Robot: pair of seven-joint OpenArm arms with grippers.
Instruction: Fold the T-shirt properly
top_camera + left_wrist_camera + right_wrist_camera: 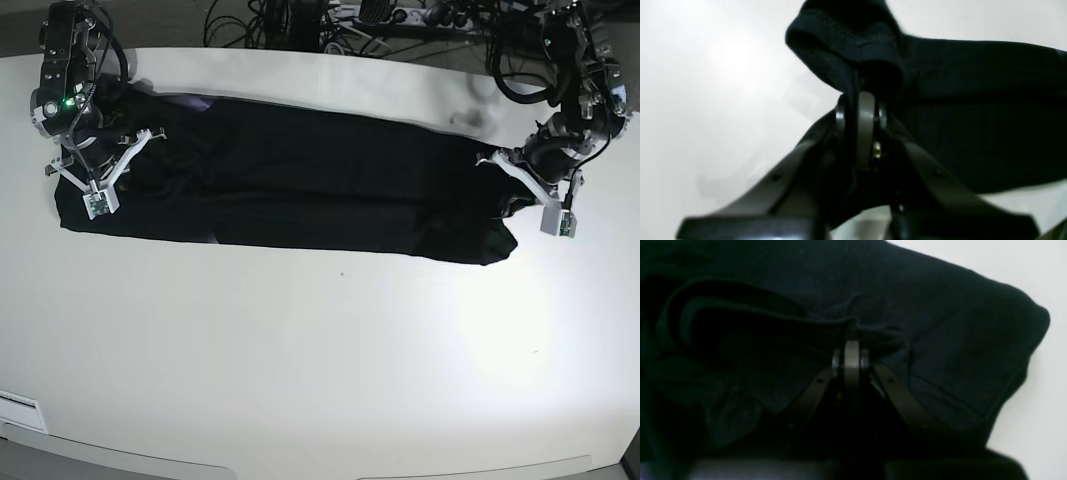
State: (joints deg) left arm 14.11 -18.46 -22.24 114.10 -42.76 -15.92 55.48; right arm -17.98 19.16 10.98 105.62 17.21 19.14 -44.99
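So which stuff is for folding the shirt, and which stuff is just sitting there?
For the job:
- the T-shirt, black, laid out in a long band
- the left gripper, shut on one end of the cloth
- the right gripper, shut on the other end

Just there:
- the white table
- the cables behind the table's far edge

Black T-shirt, folded into long band, lying flat across white table

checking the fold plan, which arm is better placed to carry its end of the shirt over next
Neither clearly: the left gripper and right gripper each pinch an opposite end of the T-shirt, a long band on the table.
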